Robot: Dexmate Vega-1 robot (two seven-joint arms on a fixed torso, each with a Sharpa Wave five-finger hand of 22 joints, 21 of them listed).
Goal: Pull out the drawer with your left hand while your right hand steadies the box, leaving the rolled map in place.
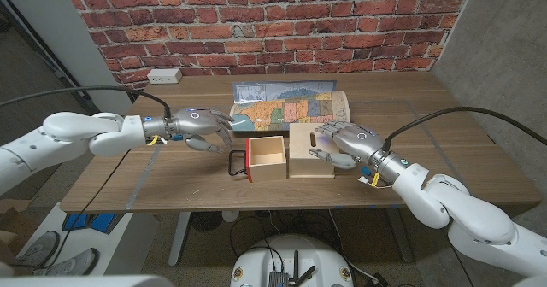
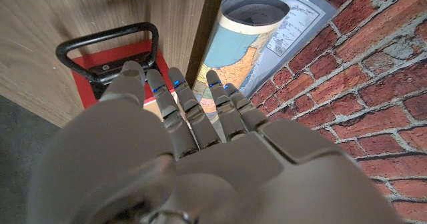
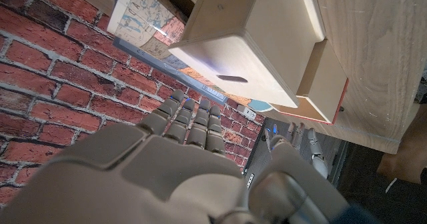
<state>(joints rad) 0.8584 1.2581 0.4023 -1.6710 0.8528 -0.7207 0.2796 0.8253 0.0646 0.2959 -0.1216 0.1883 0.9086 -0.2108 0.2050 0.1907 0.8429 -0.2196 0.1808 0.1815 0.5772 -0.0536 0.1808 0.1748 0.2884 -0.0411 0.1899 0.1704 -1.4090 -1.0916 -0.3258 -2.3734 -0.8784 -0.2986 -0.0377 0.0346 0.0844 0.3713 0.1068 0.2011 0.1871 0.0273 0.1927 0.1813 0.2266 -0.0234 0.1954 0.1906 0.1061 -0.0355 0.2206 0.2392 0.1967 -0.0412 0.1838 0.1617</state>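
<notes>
The drawer (image 1: 266, 155) already stands well out of the box (image 1: 311, 149), drawn toward my left along the table's width, its open wooden tray showing and its red front with the black loop handle (image 1: 235, 162) at the end nearest my left hand. That is the relation everything turns on: the drawer's travel runs sideways across me, box on my right, handle on my left, so any more pull has to go straight out to my left along that line. My left hand (image 1: 198, 126) is the nearer one to the handle, but it sits just behind and to the left of it, over the table between the handle and the rolled map (image 1: 289, 104); the left wrist view shows the fingers (image 2: 175, 97) stretched out and loose above the red front with nothing in them, and I judge they are clear of the loop. My right hand (image 1: 344, 142) is at the box's right end, fingers reaching over its top; it looks to be hovering there, fingers spread and closed on nothing. The rolled map lies behind both drawer and box, its long axis parallel to the drawer's travel, in front of the brick wall (image 1: 256, 31).
</notes>
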